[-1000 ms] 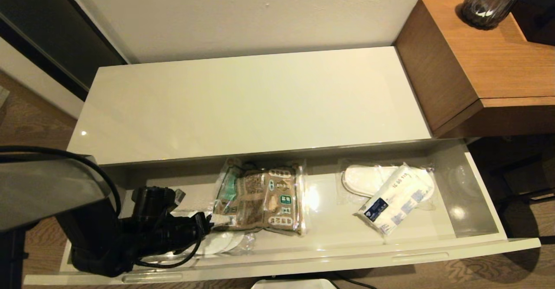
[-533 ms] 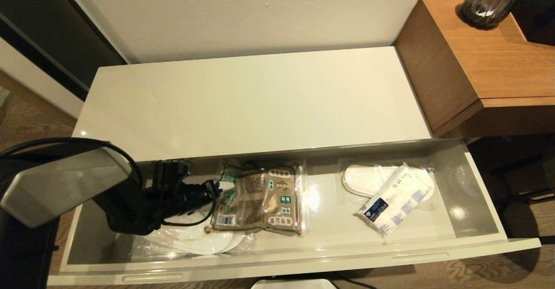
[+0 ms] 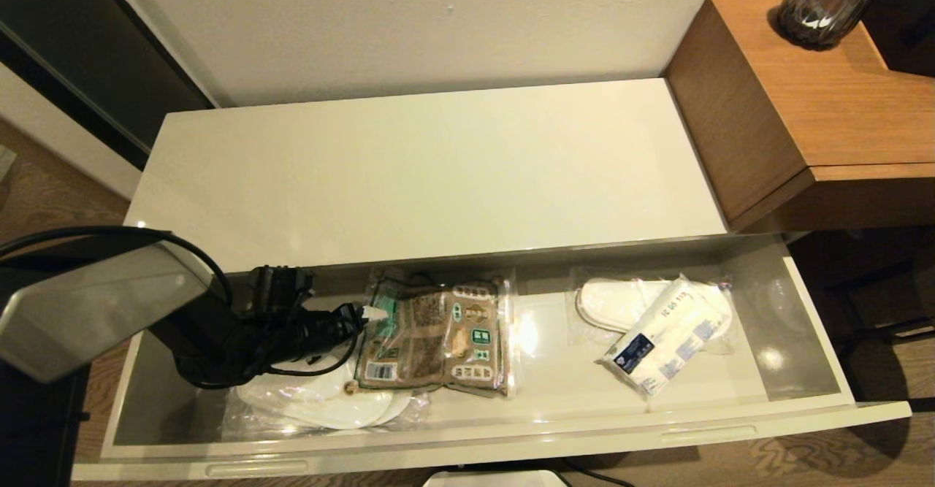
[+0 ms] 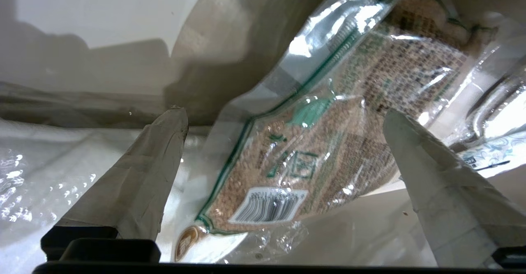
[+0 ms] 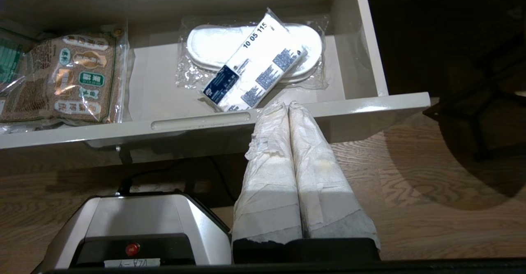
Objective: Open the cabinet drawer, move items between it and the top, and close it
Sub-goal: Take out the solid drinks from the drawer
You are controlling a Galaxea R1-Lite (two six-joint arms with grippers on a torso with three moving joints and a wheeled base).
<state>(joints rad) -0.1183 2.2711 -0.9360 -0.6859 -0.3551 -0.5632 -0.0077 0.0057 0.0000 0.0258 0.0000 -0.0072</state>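
Currently reaching into the open cabinet drawer (image 3: 467, 439) with the left gripper (image 3: 358, 317), jaws spread fully and grasping nothing. Sitting just at the left edge of the snack bag (image 3: 438, 337), tips straddling its near-left corner in the left wrist view (image 4: 287, 159). Lying flat on the drawer floor, left of centre, partly overlapping the wrapped slippers (image 3: 321, 403) beneath the arm.

Risks from this pose:
- Slipping: being glossy, loose film, likely sliding out of the jaws if pinched only at the sealed margin.
- Catching the wrong thing: lower finger possibly snagging the slipper wrap under the bag and dragging it along.
- Colliding: working close under the overhang of the top (image 3: 431, 173); lifting straight up probably striking that front edge, so needing to pull toward the near side first.
- Sagging: bag held by one corner probably drooping and hooking the drawer front on the way out.

Tissue pack (image 3: 666, 343) lying at the right of the drawer, across a second slipper pair (image 3: 610, 301), well apart from the working arm.

Right gripper (image 5: 288, 109) parked below the drawer front at the near right, jaws clenched empty.
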